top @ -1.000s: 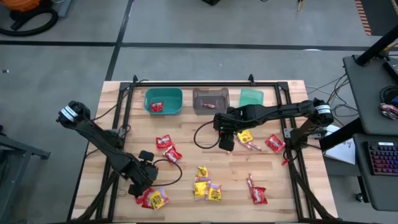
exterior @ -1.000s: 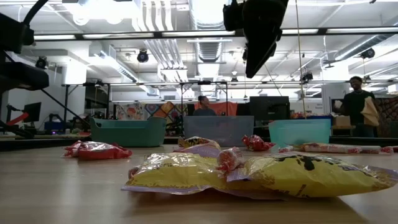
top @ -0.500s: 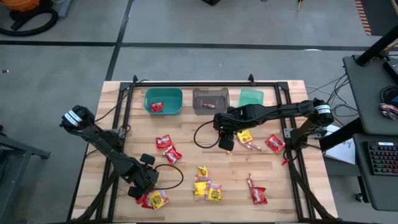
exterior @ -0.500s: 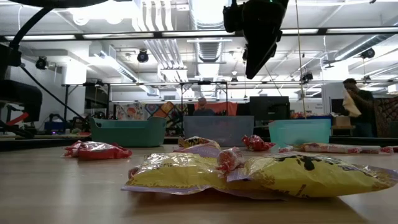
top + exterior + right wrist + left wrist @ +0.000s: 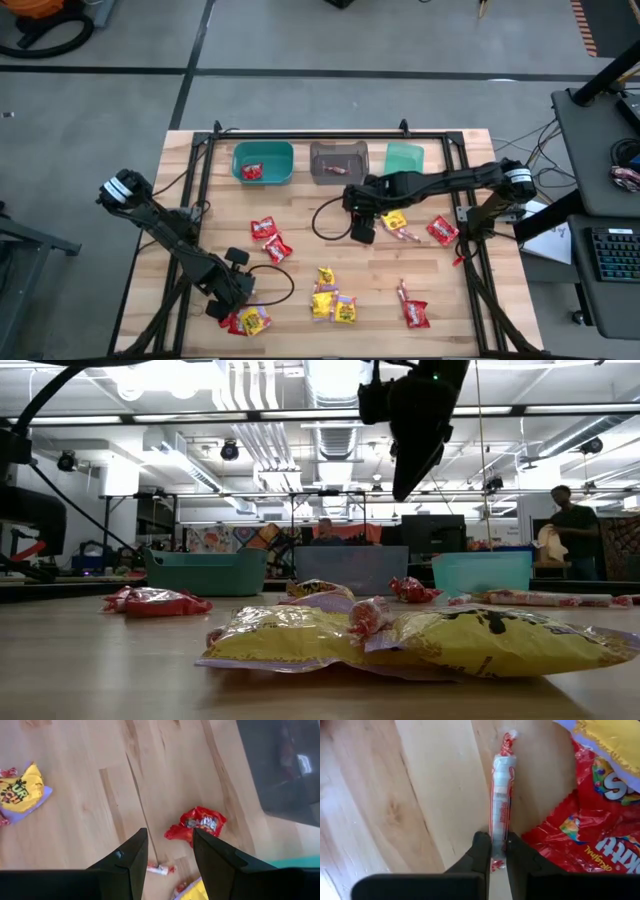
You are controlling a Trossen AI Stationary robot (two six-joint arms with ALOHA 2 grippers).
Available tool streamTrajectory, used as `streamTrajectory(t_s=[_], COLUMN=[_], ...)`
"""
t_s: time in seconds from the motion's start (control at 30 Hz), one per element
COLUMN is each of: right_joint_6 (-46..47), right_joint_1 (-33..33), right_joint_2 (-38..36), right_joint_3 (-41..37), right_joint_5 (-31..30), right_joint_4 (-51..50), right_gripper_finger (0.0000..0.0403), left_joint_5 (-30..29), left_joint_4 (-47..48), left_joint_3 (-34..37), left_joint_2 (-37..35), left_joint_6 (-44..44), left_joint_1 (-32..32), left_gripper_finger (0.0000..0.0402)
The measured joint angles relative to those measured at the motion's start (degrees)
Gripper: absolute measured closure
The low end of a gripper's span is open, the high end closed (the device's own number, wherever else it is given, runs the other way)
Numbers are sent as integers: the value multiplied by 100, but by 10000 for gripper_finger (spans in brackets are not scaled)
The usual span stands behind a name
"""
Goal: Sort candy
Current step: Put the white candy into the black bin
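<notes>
A thin pinkish stick of candy (image 5: 501, 795) lies flat on the wood near the table's near left corner, and my left gripper (image 5: 498, 844) (image 5: 232, 298) is shut on it. Beside it lie a red packet (image 5: 580, 835) and a yellow packet (image 5: 612, 740). My right gripper (image 5: 169, 851) (image 5: 364, 232) hangs open above the middle of the table, touching nothing. Below it lie a red packet (image 5: 196, 824), a small stick (image 5: 159, 869) and a yellow packet (image 5: 19, 792). More candy packets (image 5: 333, 298) lie scattered on the table. My left gripper pinches the stick's two long sides between its two fingers, close to one twisted end (image 5: 496, 865). The fingers point down from above and lie across the stick. The stick lies flat on the table and runs straight out from the fingers.
Three bins stand in a row at the far edge: teal (image 5: 263, 162) holding a red packet, grey (image 5: 338, 162) and green (image 5: 405, 157). A black frame (image 5: 300, 135) runs around the table's edges. People show in the room beyond the table in the low view.
My left arm has sunk toward the candy at the near left corner of the table.
</notes>
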State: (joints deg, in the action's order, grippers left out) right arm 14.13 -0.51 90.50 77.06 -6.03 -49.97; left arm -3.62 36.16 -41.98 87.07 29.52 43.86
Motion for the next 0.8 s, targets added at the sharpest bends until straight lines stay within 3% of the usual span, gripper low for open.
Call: streamTrajectory(t_s=[0.2,0.33,0.5,0.63,0.8], right_joint_6=[-533,-1152,-1786,-1922,-1925], right_joint_1=[-40,-131,-261,-322,-325], right_joint_2=[15,85,314,547,824], right_joint_3=[-699,-1378,-2099,-2277,-2125], right_joint_5=[10,188,1009,1098,1098], right_joint_4=[1713,3710,6612,8119,8878], right_gripper_finger=[255,255,255,255,255], left_joint_5=[-1094,-2574,-4493,-5147,-5564], left_joint_4=[76,-93,-825,-1659,-2621], left_joint_3=[31,28,42,131,136], left_joint_2=[-287,-736,-1252,-1384,-1254], left_joint_6=[306,409,287,-89,-409], left_joint_1=[-14,-45,-223,-349,-588], left_gripper_finger=[395,397,398,398,396])
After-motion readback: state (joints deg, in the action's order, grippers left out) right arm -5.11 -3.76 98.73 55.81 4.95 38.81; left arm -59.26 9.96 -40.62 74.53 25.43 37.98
